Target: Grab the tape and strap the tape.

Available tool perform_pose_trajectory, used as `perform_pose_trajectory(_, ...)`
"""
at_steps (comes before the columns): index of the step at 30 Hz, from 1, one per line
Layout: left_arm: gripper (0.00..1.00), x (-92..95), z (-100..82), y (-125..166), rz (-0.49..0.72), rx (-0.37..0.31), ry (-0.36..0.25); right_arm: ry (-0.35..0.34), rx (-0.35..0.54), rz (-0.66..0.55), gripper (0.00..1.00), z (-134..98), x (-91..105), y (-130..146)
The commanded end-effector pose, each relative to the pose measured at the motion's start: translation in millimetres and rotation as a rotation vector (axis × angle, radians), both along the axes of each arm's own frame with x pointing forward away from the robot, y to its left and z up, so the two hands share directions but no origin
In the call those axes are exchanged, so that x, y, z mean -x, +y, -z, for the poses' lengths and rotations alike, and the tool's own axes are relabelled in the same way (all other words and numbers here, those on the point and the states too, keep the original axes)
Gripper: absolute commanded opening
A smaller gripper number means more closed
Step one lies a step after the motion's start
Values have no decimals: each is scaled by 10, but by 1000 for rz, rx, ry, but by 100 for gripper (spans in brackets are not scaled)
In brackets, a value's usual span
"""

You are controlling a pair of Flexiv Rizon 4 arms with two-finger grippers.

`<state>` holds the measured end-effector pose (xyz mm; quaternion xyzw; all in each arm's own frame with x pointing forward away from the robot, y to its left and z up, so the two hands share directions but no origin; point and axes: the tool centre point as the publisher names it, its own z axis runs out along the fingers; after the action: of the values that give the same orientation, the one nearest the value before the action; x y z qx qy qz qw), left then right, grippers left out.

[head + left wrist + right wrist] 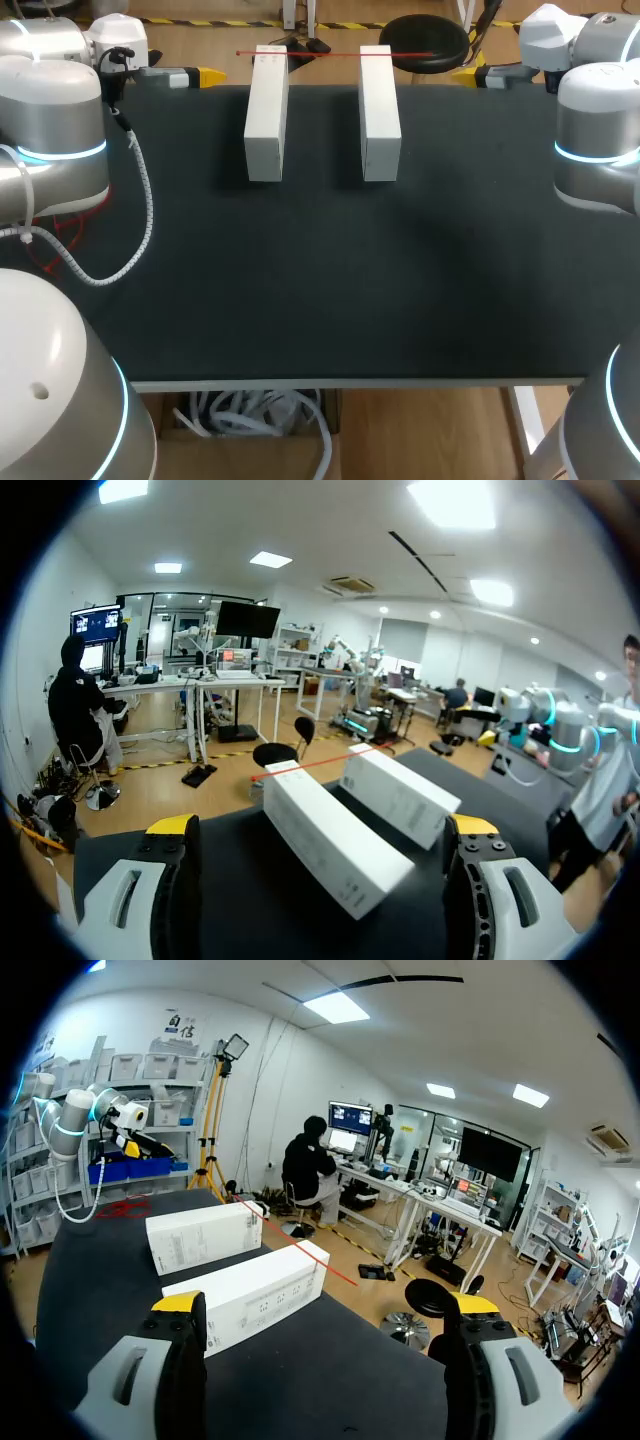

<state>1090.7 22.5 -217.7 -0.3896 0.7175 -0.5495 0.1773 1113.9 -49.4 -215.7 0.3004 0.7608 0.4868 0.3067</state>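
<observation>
Tape (330,54) | long axis left-right, across two white blocks (266,110) | left pincer (321,825) apart | right pincer (325,1302) apart

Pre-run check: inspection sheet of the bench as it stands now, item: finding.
surface: black table, no marks seen.
job's things: thin red tape runs across the far ends of the left box and right box, which are white, parallel and apart.
clutter: tangled red cord at the table's left side.
grippers: left gripper and right gripper at the far corners, jaws open, holding nothing.
cables: white coiled cable droops over the table's left edge.
surroundings: nothing seen reaching over the table.
</observation>
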Motion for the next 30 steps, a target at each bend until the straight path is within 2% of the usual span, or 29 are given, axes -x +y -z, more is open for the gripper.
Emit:
perform_pose_trajectory(1,100,0,5,-3,-1,-1,-1,0,0,0,100,2,-3,1)
perform_pose_trajectory(21,100,0,5,-3,-1,-1,-1,0,0,0,100,2,-3,1)
perform_pose_trajectory(25,100,-89,47,39,57,0,-31,0,0,0,100,2,-3,1)
perform_pose_trajectory(30,100,-300,87,18,213,18,-94,0,0,0,100,2,-3,1)
